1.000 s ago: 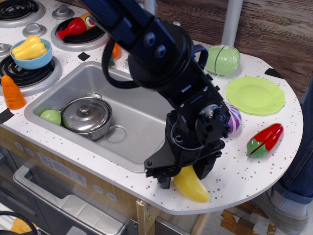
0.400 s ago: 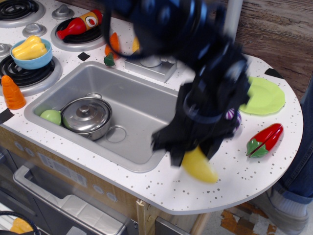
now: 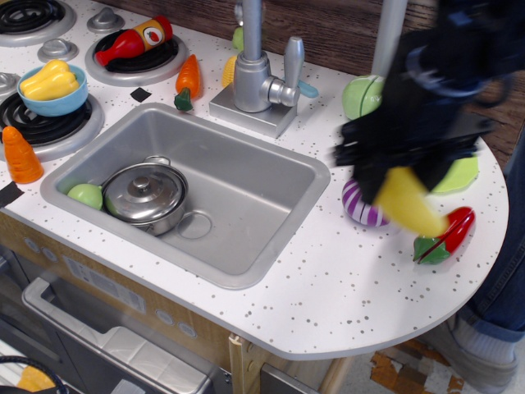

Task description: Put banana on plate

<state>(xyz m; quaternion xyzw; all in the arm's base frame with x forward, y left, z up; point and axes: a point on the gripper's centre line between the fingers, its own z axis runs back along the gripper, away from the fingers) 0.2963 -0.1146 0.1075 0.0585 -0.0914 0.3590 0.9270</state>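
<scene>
The gripper (image 3: pixel 392 182) jaws are clamping the banana (image 3: pixel 407 202), long axis slanting down-right, while the plate (image 3: pixel 461 175) is lying just behind-right of the jaws, mostly hidden.

Black robot arm entering from the upper right, blurred by motion, its wrist angled downward and to the left above the counter's right end. The black two-fingered gripper (image 3: pixel 408 190) hangs at its lower end, jaws closed around the upper part of a glossy yellow curved plastic toy banana (image 3: pixel 408 203), held clear of the surface.
</scene>
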